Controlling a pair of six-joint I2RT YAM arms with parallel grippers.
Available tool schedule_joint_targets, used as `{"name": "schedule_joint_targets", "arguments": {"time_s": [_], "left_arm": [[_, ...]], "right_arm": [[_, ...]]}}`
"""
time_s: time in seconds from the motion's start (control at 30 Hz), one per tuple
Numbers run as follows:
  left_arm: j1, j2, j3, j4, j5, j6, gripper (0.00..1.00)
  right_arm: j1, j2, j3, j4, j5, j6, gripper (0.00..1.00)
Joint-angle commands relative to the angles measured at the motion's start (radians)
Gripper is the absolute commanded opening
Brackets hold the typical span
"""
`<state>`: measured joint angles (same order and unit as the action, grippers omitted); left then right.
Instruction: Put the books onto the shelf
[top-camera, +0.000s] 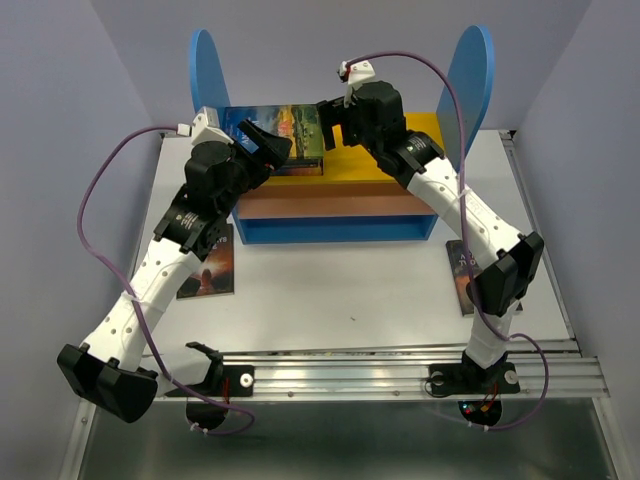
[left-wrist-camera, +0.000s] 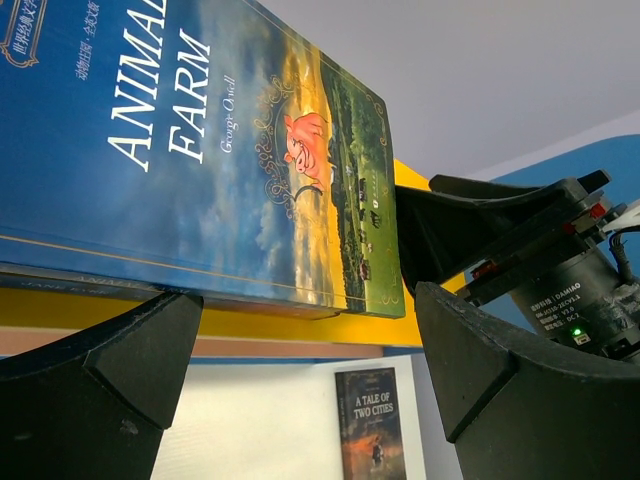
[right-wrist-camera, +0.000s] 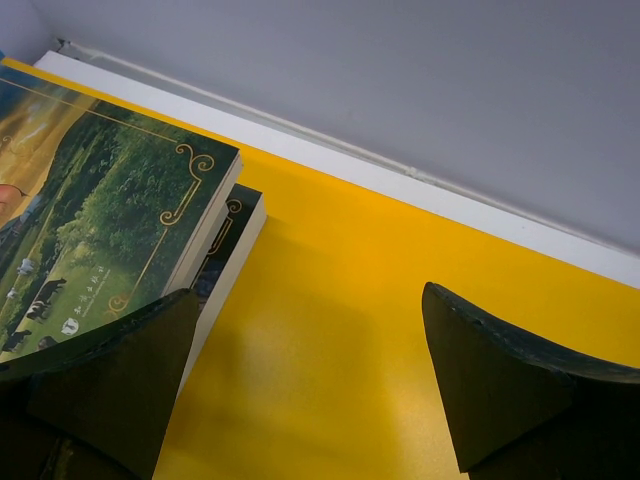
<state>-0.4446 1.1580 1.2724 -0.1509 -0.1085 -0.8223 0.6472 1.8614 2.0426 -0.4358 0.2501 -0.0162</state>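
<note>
Animal Farm (top-camera: 295, 135) lies on a second book (right-wrist-camera: 232, 228) atop the shelf (top-camera: 340, 205); left jaws and right jaws flank it, apart, empty.

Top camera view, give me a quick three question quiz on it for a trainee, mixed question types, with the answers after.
1. True or false: the left gripper is shut on Animal Farm.
2. Animal Farm lies over: A the shelf's lower board, B its yellow top board, C its blue base.
3. Fill in: ___ books lie flat on the table.
Key: 1 false, its jaws stand open and empty; 2 B; 3 two, a left book and a right book.
</note>
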Motion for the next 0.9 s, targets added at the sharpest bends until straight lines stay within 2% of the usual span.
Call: {"name": "schedule_joint_targets", "arguments": {"time_s": [0.0, 0.3, 0.47, 0.67, 0.73, 0.87], "left_arm": [[0.006, -0.037, 0.032, 0.060, 0.029, 0.029, 0.99], [0.006, -0.060, 0.021, 0.044, 0.030, 0.040, 0.99], [0.006, -0.086, 0.005, 0.030, 0.041, 0.051, 0.99], [0.006, -0.179, -0.034, -0.059, 0.030, 0.057, 0.99], [0.006, -0.225, -0.060, -0.088, -0.005, 0.057, 0.99], [0.004, -0.363, -0.134, -0.246, -0.124, 0.012, 0.99]], "right_arm": [[0.012, 0.022, 0.060, 0.080, -0.064, -0.001, 1.00], [0.012, 0.038, 0.070, 0.120, -0.074, -0.011, 1.00], [0.012, 0.009, 0.031, 0.124, -0.029, -0.001, 1.00], [0.012, -0.034, 0.025, 0.121, 0.256, 0.015, 1.00], [0.012, -0.089, -0.033, 0.123, 0.337, 0.015, 1.00], [0.012, -0.186, -0.143, 0.126, 0.428, 0.048, 1.00]]}}
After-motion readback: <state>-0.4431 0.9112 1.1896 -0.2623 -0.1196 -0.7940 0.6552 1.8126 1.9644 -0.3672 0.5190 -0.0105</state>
